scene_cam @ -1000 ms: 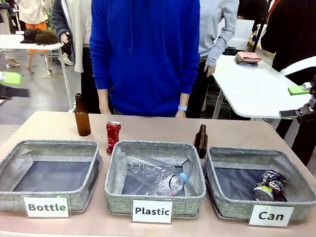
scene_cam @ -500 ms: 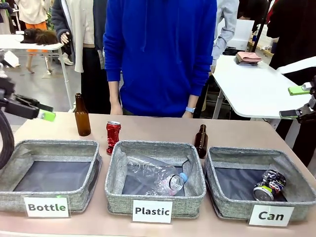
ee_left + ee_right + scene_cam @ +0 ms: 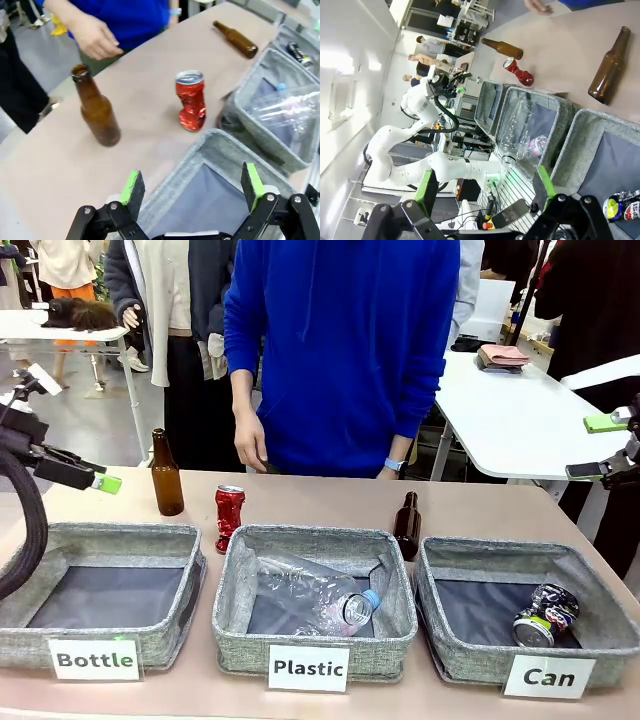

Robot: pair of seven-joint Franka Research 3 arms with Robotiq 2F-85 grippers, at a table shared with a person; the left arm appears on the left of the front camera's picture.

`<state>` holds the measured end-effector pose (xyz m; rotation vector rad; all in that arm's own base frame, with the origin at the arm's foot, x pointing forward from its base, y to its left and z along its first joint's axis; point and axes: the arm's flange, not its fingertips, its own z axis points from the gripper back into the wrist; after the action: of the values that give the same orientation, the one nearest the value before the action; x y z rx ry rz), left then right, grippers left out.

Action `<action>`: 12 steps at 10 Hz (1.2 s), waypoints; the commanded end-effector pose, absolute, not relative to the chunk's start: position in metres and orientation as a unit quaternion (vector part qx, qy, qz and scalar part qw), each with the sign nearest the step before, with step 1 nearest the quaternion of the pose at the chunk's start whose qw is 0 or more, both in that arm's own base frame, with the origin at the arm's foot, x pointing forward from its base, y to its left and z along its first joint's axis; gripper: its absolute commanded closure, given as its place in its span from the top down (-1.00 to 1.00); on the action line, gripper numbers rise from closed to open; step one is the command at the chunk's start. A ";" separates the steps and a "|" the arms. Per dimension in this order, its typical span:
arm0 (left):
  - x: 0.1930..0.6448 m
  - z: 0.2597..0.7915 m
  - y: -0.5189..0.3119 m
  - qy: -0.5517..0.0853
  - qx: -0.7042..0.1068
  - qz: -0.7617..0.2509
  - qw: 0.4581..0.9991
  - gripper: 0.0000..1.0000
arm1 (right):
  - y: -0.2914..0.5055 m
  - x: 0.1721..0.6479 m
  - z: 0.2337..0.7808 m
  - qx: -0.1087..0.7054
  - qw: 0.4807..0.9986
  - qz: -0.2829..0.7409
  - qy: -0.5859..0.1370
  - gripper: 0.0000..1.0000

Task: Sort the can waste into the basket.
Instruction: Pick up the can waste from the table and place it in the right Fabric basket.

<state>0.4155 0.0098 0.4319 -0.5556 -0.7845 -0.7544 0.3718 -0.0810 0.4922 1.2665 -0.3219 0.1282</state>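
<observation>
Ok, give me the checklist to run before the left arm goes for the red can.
1. Left pincer open: ok, jaws wide and holding nothing.
2. Red can standing free on the table: ok, upright, behind the gap between the Bottle and Plastic baskets.
3. Brown bottle apart from the red can: ok, a clear gap shows between them.
4. Person's hand away from the red can: not ok, it hangs at the table's far edge, close above the can.
5. Can basket has room: ok, one dark can lies in its near right corner.
6. Right pincer out of the way: ok, open, off at the right side.
</observation>
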 end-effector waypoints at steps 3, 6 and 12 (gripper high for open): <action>0.432 0.413 -0.007 -0.376 -0.190 -0.352 0.836 1.00 | -0.085 0.372 0.494 0.588 0.792 0.072 -0.151 1.00; 0.389 0.468 0.083 -0.391 -0.252 -0.341 0.817 1.00 | -0.085 0.372 0.494 0.588 0.792 0.072 -0.151 1.00; 0.214 0.507 0.245 -0.525 -0.344 -0.332 0.704 1.00 | -0.085 0.372 0.494 0.588 0.792 0.072 -0.151 1.00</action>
<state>0.2215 0.2194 0.5164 -0.7398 -1.1069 -0.7236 0.3719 -0.0816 0.4925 1.2668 -0.3228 0.1283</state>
